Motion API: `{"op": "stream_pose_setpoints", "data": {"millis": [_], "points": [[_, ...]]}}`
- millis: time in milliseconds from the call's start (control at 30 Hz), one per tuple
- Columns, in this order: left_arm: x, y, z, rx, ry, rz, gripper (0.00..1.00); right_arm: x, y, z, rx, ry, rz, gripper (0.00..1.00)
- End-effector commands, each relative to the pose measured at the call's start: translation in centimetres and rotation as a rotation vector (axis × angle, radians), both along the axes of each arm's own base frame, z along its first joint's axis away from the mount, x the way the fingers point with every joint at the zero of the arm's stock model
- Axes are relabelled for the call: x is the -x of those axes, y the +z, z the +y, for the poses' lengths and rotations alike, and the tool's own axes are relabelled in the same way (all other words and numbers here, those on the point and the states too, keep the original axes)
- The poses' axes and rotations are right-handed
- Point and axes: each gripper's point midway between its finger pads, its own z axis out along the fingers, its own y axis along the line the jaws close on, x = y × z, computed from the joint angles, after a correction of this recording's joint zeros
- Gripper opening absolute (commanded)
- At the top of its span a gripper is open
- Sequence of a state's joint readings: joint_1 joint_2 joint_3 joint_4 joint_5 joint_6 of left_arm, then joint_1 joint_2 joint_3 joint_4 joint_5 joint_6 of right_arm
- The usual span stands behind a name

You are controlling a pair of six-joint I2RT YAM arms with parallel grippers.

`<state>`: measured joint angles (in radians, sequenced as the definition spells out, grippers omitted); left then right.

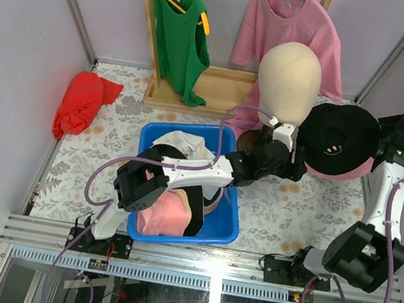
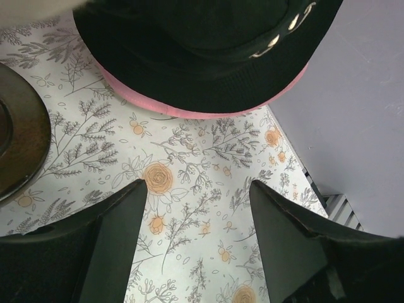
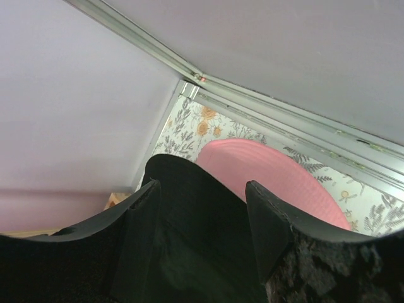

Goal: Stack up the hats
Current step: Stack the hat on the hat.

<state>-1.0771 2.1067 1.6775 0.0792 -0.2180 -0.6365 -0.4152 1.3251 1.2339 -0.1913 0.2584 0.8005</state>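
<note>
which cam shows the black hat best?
Top external: nearly the whole black hat shows, sitting on the pink hat beside the mannequin head. Left wrist has only part of its crown and brim, cropped at the top edge. Right wrist shows just a dark hump of it, very close, shape unreadable.

You get only a rim of the pink hat (image 1: 348, 174) from under the black hat (image 1: 337, 136). Your left arm (image 1: 187, 169) covers much of the heap of hats (image 1: 163, 216) in the blue bin (image 1: 227, 230). The left wrist view cuts the black hat (image 2: 189, 50) off at its top edge.
</note>
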Motion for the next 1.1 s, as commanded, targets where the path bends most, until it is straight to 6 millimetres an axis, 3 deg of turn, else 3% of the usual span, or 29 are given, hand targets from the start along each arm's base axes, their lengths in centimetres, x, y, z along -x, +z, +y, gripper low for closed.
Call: {"op": "stream_pose_setpoints", "data": {"millis": [0,133,333,667,1067], "points": [[-2.2,2.1,0.0,0.089,0.025,-0.032,0.66,-3.0,3.5,-0.1,-0.006,0.125,-0.12,0.63],[-2.6,2.0,0.2,0.11,0.01,-0.019,0.66,-4.9,2.8,-0.4,-0.043,0.202,-0.117,0.64],[-2.7,2.3,-0.3,0.119,-0.015,-0.025,0.66,-6.0,1.2,-0.7,-0.071,0.262,-0.097,0.65],[-2.6,2.4,-0.6,0.124,-0.027,-0.024,0.66,-6.4,-1.4,0.1,-0.092,0.329,-0.076,0.63],[-2.3,2.4,-0.4,0.132,-0.031,-0.009,0.66,-5.1,-3.7,0.6,-0.107,0.33,-0.005,0.61]]}}
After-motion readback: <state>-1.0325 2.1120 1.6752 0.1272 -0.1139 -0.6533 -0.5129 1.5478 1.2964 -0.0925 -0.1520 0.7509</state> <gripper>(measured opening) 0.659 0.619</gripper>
